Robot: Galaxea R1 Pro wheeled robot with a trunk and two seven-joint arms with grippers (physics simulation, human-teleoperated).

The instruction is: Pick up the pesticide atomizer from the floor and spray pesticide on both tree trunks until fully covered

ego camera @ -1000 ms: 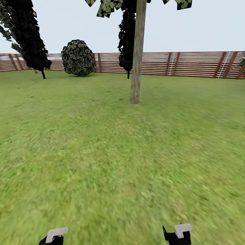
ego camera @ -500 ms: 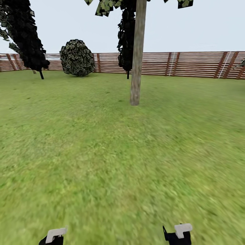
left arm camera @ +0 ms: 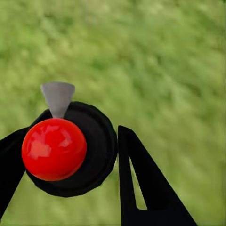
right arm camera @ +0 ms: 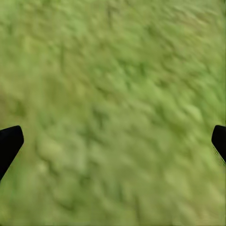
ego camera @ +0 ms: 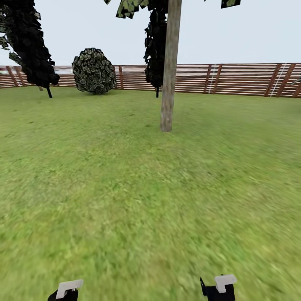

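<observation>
Looking out from your head camera, you have the lawn (ego camera: 125, 200) spread across most of the frame, with one tree trunk (ego camera: 169, 71) standing at about 12 o'clock, just right of centre. It is a straight, pale grey-brown column, slightly narrower at its base where it meets the grass, and its leaves (ego camera: 131, 7) show at the very top edge. Behind it runs the brown slatted fence (ego camera: 234, 78), crossing the frame from 9 to 3 o'clock. A round dark bush (ego camera: 93, 70) sits against the fence at about 11 o'clock, a dark narrow tree (ego camera: 29, 42) stands at 10 o'clock, and another dark narrow one (ego camera: 156, 46) rises just behind the trunk.

Your two arms show as dark ends with pale brackets at the bottom edge, one at 7 o'clock (ego camera: 67, 290) and one at 5 o'clock (ego camera: 219, 286).

Your left gripper (left arm camera: 70, 155) is closed around the pesticide atomizer (left arm camera: 70, 148), seen in the left wrist camera: a black round body with a glossy red ball (left arm camera: 54, 149) on it and a grey cone-shaped nozzle (left arm camera: 58, 98) beyond it, all held over grass. One black finger (left arm camera: 141, 188) lies close beside the body and the other presses in from the opposite side.

Your right gripper (right arm camera: 113, 141) is spread wide, its black fingertips (right arm camera: 9, 143) at opposite edges of the right wrist camera, with nothing but blurred grass between them.
</observation>
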